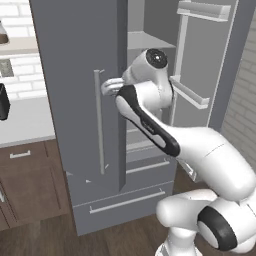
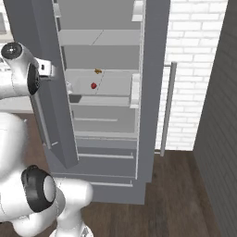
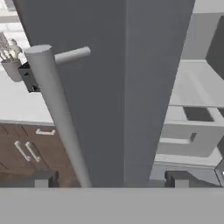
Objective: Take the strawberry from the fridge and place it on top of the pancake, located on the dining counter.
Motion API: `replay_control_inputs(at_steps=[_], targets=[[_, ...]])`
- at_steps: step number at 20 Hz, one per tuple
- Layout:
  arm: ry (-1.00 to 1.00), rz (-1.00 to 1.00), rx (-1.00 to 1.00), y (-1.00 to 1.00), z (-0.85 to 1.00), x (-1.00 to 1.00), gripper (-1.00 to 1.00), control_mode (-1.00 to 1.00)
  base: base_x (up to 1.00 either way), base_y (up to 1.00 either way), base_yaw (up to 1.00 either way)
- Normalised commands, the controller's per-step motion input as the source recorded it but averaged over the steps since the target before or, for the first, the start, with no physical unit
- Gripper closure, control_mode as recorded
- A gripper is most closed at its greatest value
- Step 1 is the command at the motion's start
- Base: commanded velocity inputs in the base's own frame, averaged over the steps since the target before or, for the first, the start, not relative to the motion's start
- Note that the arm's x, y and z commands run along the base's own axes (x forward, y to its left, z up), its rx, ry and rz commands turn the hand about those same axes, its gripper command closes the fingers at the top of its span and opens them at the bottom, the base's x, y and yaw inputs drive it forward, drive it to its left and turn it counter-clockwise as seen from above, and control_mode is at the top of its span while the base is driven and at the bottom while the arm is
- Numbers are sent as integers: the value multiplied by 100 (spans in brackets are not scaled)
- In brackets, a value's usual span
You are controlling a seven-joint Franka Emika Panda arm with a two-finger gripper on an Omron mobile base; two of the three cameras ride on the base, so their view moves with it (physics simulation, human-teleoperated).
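The grey fridge (image 2: 106, 152) stands with both upper doors swung open. A tiny red strawberry (image 2: 93, 85) lies on a middle shelf inside. My gripper (image 3: 111, 179) is at the left door (image 1: 80, 90), by the top of its long bar handle (image 3: 57, 109). The fingertips (image 3: 43, 178) stand wide apart, the handle runs down between them nearer the left one, and the gripper is open. From the left base view the hand (image 1: 107, 86) reaches around the door's edge. The pancake and the dining counter are out of view.
A small yellow-brown food item (image 2: 97, 71) sits on the same shelf, behind the strawberry. A white counter over brown cabinets (image 1: 25, 120) lies left of the fridge. The right door (image 2: 155, 83) hangs open toward a white brick wall (image 2: 194, 46). A dark wall (image 2: 220, 120) closes the right side.
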Motion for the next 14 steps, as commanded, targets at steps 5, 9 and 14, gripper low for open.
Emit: replay_control_inputs(at_steps=[5, 9, 14], targets=[[21, -19, 10, -100, 24, -20, -100, -100, 0, 0, 0], [0, -45, 45, -67, -63, 74, -100, -100, 0, 0, 0], [0, -31, 68, -45, -23, 41, -100, -100, 0, 0, 0]])
